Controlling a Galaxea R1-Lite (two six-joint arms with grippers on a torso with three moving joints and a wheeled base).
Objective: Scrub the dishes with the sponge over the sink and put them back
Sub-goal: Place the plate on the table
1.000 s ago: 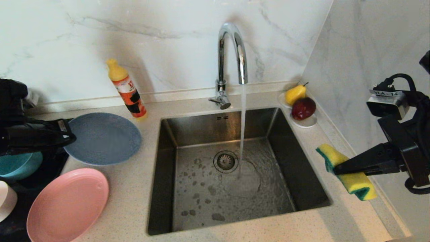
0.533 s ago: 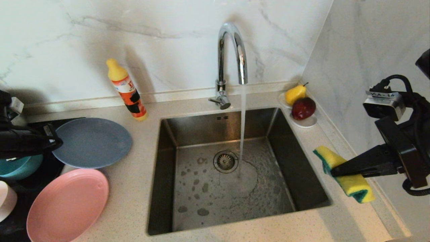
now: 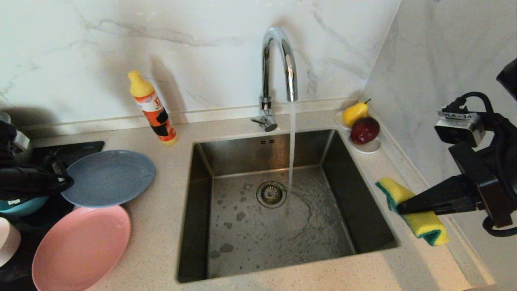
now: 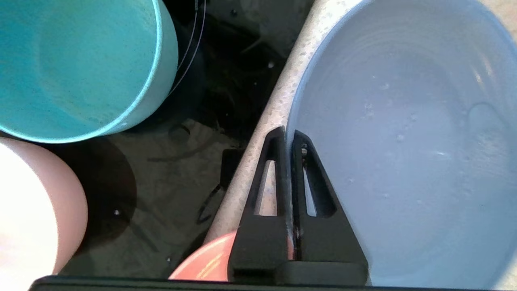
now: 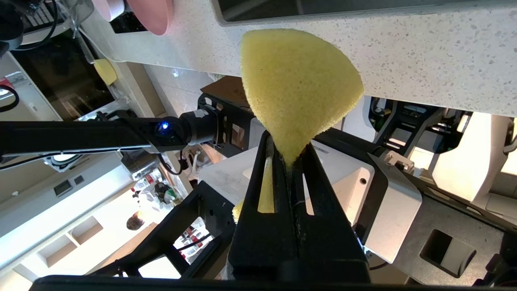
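My left gripper (image 3: 68, 180) (image 4: 287, 131) is at the left, shut on the near-left rim of the grey-blue plate (image 3: 111, 178) (image 4: 404, 121), which lies low over the counter beside the black hob. The teal bowl (image 3: 20, 206) (image 4: 72, 60), the pale pink-white bowl (image 3: 7, 240) (image 4: 28, 210) and the salmon-pink plate (image 3: 80, 246) (image 4: 206, 264) rest around it. My right gripper (image 3: 400, 208) (image 5: 287, 149) hangs over the counter right of the sink (image 3: 258, 242), shut on the yellow and green sponge (image 3: 422, 224) (image 5: 297, 89).
Water runs from the chrome faucet (image 3: 278, 60) into the steel basin near the drain (image 3: 271, 194). An orange soap bottle (image 3: 153, 109) stands behind the plates. A small white dish with a pear and an apple (image 3: 363, 127) sits in the back right corner by the wall.
My left gripper has carried the grey-blue plate to the left and lowered it toward the counter. The right gripper with the sponge has stayed almost still.
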